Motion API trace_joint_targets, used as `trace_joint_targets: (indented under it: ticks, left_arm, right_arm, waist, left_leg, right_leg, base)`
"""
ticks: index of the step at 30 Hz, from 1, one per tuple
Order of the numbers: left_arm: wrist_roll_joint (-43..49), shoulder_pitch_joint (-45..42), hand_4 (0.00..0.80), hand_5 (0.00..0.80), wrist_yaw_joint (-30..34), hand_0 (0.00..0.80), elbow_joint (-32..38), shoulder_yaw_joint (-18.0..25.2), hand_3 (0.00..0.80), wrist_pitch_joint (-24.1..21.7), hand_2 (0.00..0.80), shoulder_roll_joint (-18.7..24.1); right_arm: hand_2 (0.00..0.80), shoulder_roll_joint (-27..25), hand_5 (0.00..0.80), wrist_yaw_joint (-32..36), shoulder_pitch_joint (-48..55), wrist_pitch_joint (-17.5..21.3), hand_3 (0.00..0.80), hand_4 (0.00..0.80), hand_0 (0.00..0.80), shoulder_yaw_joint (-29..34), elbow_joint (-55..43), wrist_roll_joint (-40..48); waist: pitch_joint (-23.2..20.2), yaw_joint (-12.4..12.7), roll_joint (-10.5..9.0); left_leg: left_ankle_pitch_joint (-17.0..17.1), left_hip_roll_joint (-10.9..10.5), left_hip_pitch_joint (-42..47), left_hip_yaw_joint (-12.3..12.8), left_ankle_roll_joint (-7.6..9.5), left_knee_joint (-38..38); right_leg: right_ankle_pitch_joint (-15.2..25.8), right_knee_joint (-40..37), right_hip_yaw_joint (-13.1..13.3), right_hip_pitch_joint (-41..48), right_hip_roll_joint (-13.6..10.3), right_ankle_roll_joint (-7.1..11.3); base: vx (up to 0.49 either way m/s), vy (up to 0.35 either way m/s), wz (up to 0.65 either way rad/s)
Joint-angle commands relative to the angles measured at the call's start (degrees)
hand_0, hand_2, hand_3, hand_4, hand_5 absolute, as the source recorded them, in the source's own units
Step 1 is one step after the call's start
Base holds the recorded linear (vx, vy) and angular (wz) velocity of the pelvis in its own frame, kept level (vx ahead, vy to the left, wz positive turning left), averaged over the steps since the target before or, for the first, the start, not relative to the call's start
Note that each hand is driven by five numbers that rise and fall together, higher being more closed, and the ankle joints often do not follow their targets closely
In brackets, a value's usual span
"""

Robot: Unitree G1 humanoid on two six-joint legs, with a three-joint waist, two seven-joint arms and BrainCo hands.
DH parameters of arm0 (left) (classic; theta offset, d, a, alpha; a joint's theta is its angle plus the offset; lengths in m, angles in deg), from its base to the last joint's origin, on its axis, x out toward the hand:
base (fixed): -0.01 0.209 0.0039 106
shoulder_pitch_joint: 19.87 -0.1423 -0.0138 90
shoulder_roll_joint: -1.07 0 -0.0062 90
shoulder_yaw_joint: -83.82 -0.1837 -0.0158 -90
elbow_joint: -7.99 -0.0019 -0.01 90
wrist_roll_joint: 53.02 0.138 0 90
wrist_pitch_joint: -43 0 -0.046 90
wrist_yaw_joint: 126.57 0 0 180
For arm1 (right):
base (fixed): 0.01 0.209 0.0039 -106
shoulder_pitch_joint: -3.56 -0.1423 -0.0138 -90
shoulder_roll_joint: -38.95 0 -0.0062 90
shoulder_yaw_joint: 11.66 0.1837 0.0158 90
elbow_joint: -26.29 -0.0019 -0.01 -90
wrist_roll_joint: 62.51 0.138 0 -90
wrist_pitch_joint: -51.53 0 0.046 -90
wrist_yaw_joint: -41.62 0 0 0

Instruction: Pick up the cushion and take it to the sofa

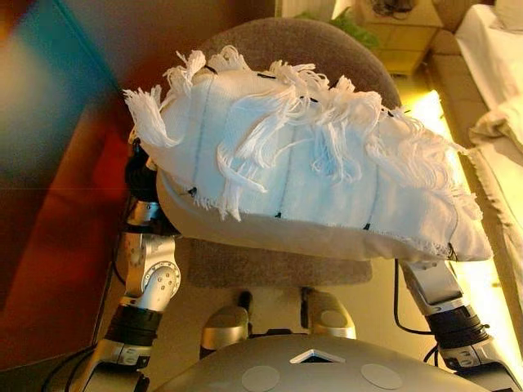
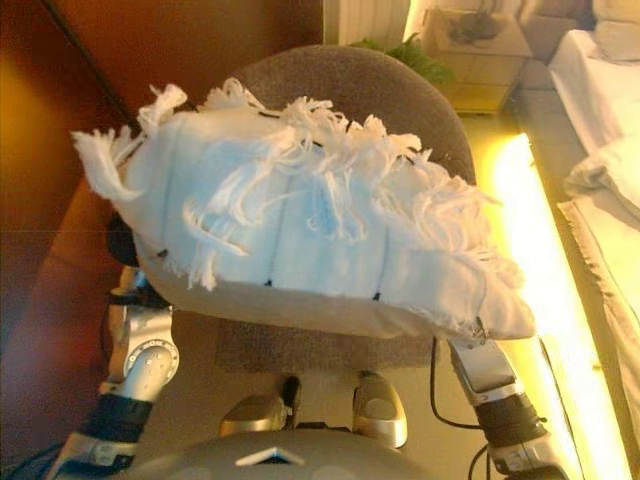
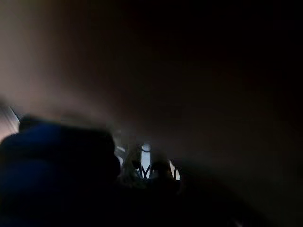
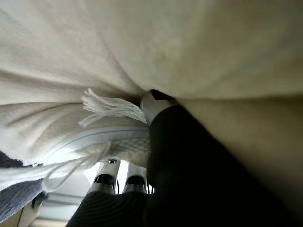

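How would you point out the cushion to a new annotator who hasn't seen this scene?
Find the round grey chair at the centre. Raised in front of it, between both arms, is the cushion: white, with shaggy fringe rows, unlike the plain chair.

Cushion (image 1: 310,188): white matt cloth, shaggy fringed tufts; chair (image 1: 327,49): grey rough fabric

The cushion (image 1: 302,175) was white, its top face ribbed by stitched lines with small dark knots and covered in rows of white fringe; its underside was plain cream. Behind the cushion, the round chair (image 1: 302,45) was grey-brown fabric. Beyond that chair stood green leaves (image 1: 347,24), and to the cushion's right lay off-white bedding (image 1: 498,49).
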Motion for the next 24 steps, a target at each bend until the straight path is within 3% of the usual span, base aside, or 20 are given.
trace_joint_targets:
  ticks: [1,3,4,5,6,7,9,11,13,15,16,18,22,24]
  left_arm:
    - [6.16,2.28,0.8,0.8,3.44,0.8,6.47,-6.65,0.8,-0.72,0.8,2.51]
    - [5.69,1.83,0.8,0.8,1.53,0.8,6.1,-6.72,0.8,-0.05,0.8,2.15]
    - [5.31,1.39,0.8,0.8,0.68,0.8,5.98,-6.64,0.8,0.37,0.8,1.86]
    - [5.03,0.67,0.8,0.8,-0.2,0.8,5.71,-6.46,0.8,0.57,0.8,1.45]
    - [4.89,-0.03,0.8,0.8,-0.35,0.8,5.6,-6.07,0.8,0.35,0.8,1.15]
    - [5.47,-0.69,0.8,0.8,-0.07,0.8,5.71,-5.74,0.8,-0.53,0.8,0.87]
    - [6.39,-1.27,0.8,0.8,-0.01,0.8,5.63,-5.65,0.8,-1.66,0.8,0.74]
    - [5.33,-1.06,0.8,0.8,-0.75,0.8,5.23,-5.64,0.8,-1.5,0.8,0.68]
    - [6.75,-0.68,0.8,0.8,-1.59,0.8,4.66,-6.15,0.8,-1.75,0.8,0.5]
    - [10.26,0.19,0.8,0.8,-6.47,0.8,3.38,-7.1,0.8,0.56,0.8,-0.31]
    - [11.17,0.44,0.8,0.8,-8.56,0.8,2.03,-7.1,0.8,1.88,0.8,-0.85]
    - [11.79,1.43,0.8,0.8,-11.82,0.8,-3.59,-7.35,0.8,3.81,0.8,-2.36]
    - [16.05,-0.35,0.8,0.8,-13.33,0.8,-6.83,-6.82,0.8,7.74,0.8,-3.09]
    - [16.96,-0.49,0.8,0.8,-12.36,0.8,-7.79,-6.89,0.8,8.31,0.8,-2.65]
  right_arm:
    - [0.8,0.81,0.8,1.33,-6.61,6.7,0.8,0.8,0.8,-1.88,-8.36,0.55]
    - [0.8,0.3,0.8,2.2,-6.02,5.57,0.8,0.8,0.8,-1.57,-8.09,1.79]
    - [0.8,0.17,0.8,2.85,-5.76,4.93,0.8,0.8,0.8,-1.48,-8.09,2.44]
    - [0.8,-0.08,0.8,3.7,-5.34,4.42,0.8,0.8,0.8,-1.56,-8.17,3.04]
    - [0.8,-0.34,0.8,4.6,-4.76,4.29,0.8,0.8,0.8,-1.69,-8.37,3.08]
    - [0.8,-0.61,0.8,5.63,-4.17,4.54,0.8,0.8,0.8,-1.9,-8.39,3.2]
    - [0.8,-0.41,0.8,6.3,-3.36,5.37,0.8,0.8,0.8,-2.34,-7.04,2.48]
    - [0.8,-0.63,0.8,6.32,-3.43,5.75,0.8,0.8,0.8,-3.11,-5.33,2.94]
    - [0.8,-0.75,0.8,6.1,-3.25,5.16,0.8,0.8,0.8,-3.55,-5.14,2.69]
    - [0.8,-0.74,0.8,5.92,-3.72,2.88,0.8,0.8,0.8,-4.24,-4.28,3.9]
    - [0.8,-0.61,0.8,6.29,-4.09,2.37,0.8,0.8,0.8,-4.49,-3.3,5.19]
    - [0.8,1.17,0.8,7.36,-4.41,0.25,0.8,0.8,0.8,-4.85,0.56,7.45]
    - [0.8,4.53,0.8,8.94,-0.54,-4.69,0.8,0.8,0.8,-3.87,3.4,9.38]
    - [0.8,5.41,0.8,8.72,0.26,-4.64,0.8,0.8,0.8,-3.67,5.23,9.34]
  waist:
    - [-3.45,-0.92,-4.47]
    - [-4.82,-1.8,-4.22]
    - [-5.43,-2.15,-3.78]
    - [-5.98,-2.48,-2.97]
    - [-6.33,-2.45,-3.14]
    - [-6.1,-2.15,-3.77]
    - [-5.2,-1.01,-4.79]
    - [-3.98,0.05,-4.62]
    - [-2.69,0.84,-4.24]
    - [-1.74,1.8,-4.15]
    - [-1.91,1.89,-4.53]
    - [-2.78,1.53,-4.65]
    - [-4.64,0.53,-4.11]
    - [-4.47,0.36,-4.06]
  left_leg:
    - [-12.19,-1.9,2.61,4.09,3.43,6.81]
    - [-11.94,0.12,4.55,5.03,2.03,8.66]
    - [-8.96,1.74,5.29,5.44,0.67,10.08]
    - [-2.36,3.91,5.41,5.57,-1.63,14.06]
    - [3.6,4.67,3.29,5.67,-2.7,20.85]
    - [5.11,4.51,-1.16,6.39,-2.37,29.85]
    - [4.0,3.93,-10.32,8.19,-0.95,34.91]
    - [2.05,2.93,-11.12,9.7,-0.72,25.81]
    - [3.69,0.87,-11.47,9.13,-1.49,17.55]
    - [5.8,-0.92,-14.67,7.46,-2.28,15.01]
    - [3.61,-1.62,-13.51,7.06,-1.66,13.99]
    - [0.21,-1.9,-8.75,7.42,-0.85,8.3]
    - [-1.05,-1.41,-4.03,6.98,-0.31,1.63]
    - [-1.63,-1.17,-3.67,7.79,-0.04,1.13]
  right_leg:
    - [6.63,3.83,1.17,-5.13,-2.86,1.09]
    - [4.73,5.69,1.46,-4.89,-1.43,-0.31]
    - [3.84,6.37,0.99,-4.67,-0.55,-1.26]
    - [2.98,6.57,0.25,-3.91,0.8,-2.53]
    - [2.57,6.08,0.15,-2.76,1.3,-3.65]
    - [2.18,5.7,0.17,-1.18,1.25,-4.9]
    - [1.59,5.1,-0.87,1.77,0.77,-5.76]
    - [0.48,3.69,-2.13,4.72,0.69,-4.81]
    - [-0.33,2.42,-2.94,6.79,0.67,-4.07]
    - [-0.92,1.78,-2.78,8.22,0.71,-4.03]
    - [-0.9,1.43,-2.96,8.34,0.18,-3.75]
    - [-0.98,1.12,-3.91,8.45,-0.33,-3.27]
    - [-1.33,1.22,-4.38,8.06,0.14,-3.08]
    - [-1.35,1.71,-4.71,7.07,-0.17,-2.59]
  base:
    - [0.487,-0.178,0.29]
    - [0.511,-0.167,0.24]
    - [0.494,-0.161,0.18]
    - [0.438,-0.174,0.07]
    - [0.426,-0.22,-0.03]
    - [0.356,-0.226,-0.11]
    - [0.303,-0.168,-0.12]
    - [0.311,-0.008,0.11]
    - [0.258,0.083,0.23]
    - [0.195,0.101,-0.04]
    - [0.188,0.117,-0.27]
    - [0.222,0.141,-0.08]
    - [0.246,0.093,0.24]
    - [0.16,0.074,0.12]
